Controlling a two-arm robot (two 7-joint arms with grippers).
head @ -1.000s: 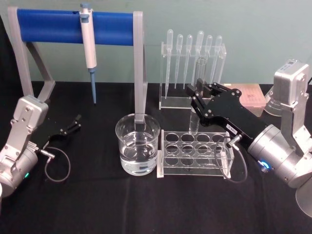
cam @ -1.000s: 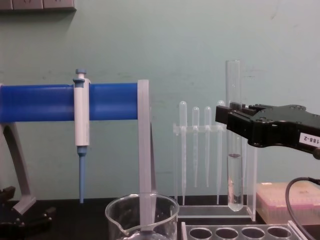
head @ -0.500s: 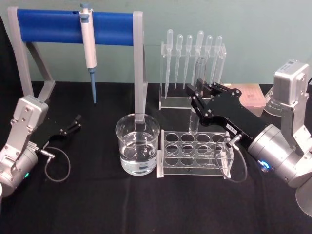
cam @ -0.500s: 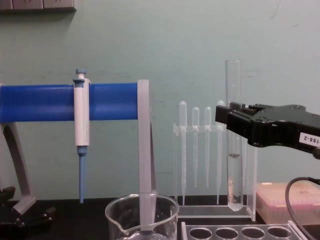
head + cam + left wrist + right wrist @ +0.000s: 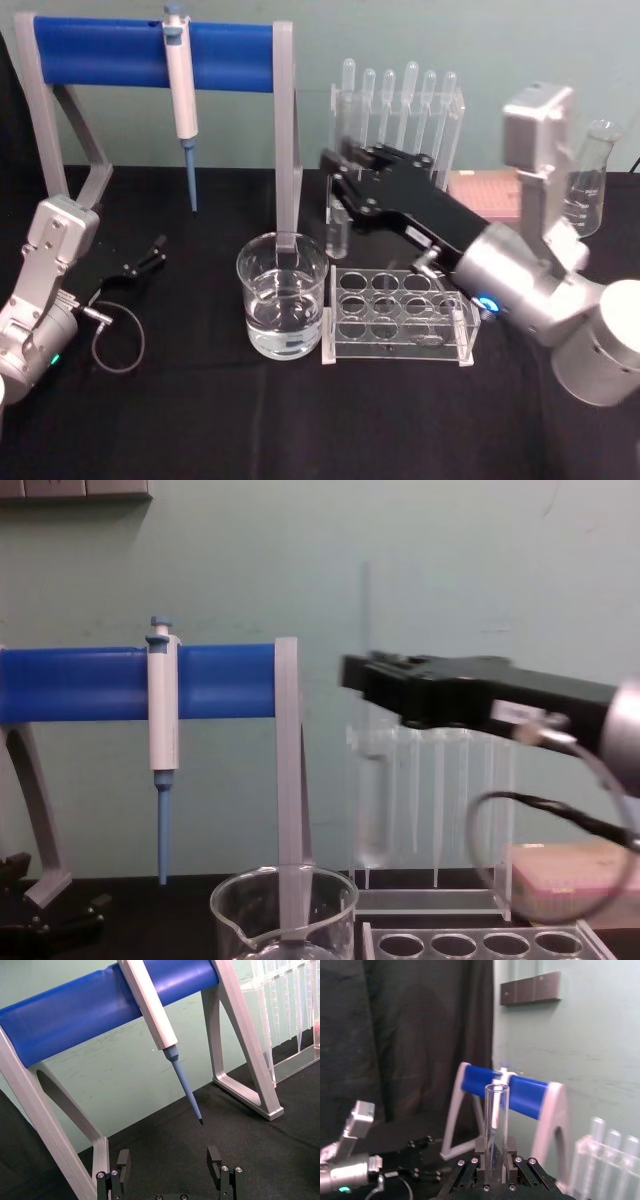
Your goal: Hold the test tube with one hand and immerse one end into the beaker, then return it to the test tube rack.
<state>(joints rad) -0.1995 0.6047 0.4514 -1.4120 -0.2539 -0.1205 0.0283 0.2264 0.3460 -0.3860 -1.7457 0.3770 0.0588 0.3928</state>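
The right claw (image 5: 496,1155) pinches the light, slick, breakable glass test tube (image 5: 496,1110) near its middle, upright above and just right of the beaker (image 5: 283,300), a sound hold if gentle; the left claw (image 5: 170,1165) sits spread by the table (image 5: 200,410).

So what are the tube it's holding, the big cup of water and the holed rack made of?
The test tube, gripped in the right end effector, looks like thin clear glass: glossy, smooth round rim. The beaker seems thicker clear glass, with bright reflections and liquid visible through it. The rack is probably clear acrylic: flat sheets with crisp edges.
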